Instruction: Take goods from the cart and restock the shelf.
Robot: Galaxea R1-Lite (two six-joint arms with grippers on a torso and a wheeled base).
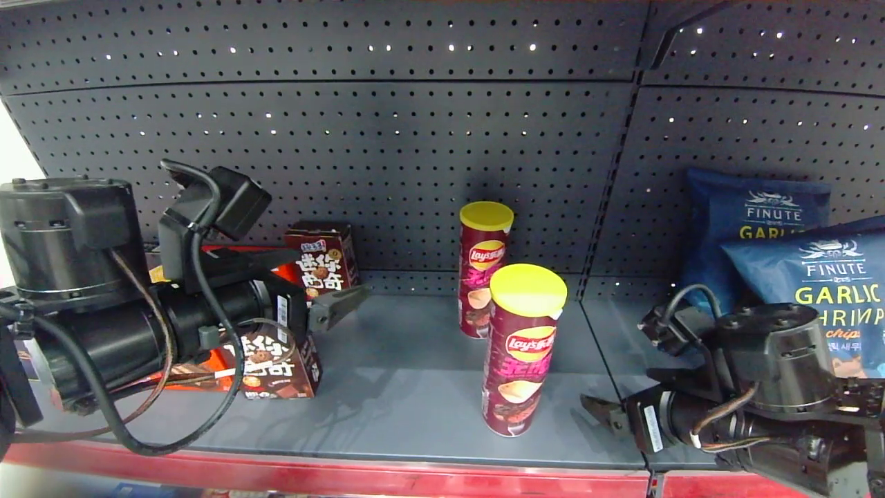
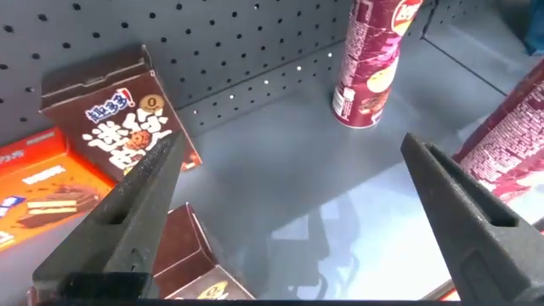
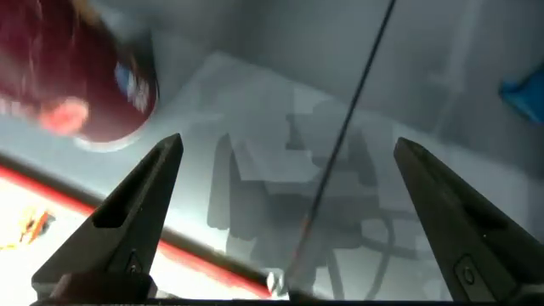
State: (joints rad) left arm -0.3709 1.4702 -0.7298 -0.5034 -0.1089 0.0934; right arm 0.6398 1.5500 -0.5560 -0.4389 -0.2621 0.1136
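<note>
Two maroon chip cans with yellow lids stand upright on the grey shelf (image 1: 408,387): the front can (image 1: 520,349) and the rear can (image 1: 482,266). My left gripper (image 1: 340,304) hovers open over the shelf's left part, with nothing between its fingers (image 2: 127,223). Below and beside it sit a brown cookie box (image 2: 119,119), a second brown box (image 1: 280,366) and an orange box (image 2: 38,183). My right gripper (image 1: 600,409) is open and empty, low at the shelf's front edge, just right of the front can (image 3: 76,76).
Blue chip bags (image 1: 802,277) lean against the perforated back panel (image 1: 415,152) at the right. A red strip (image 1: 346,474) runs along the shelf's front. Bare shelf floor lies between the boxes and the cans.
</note>
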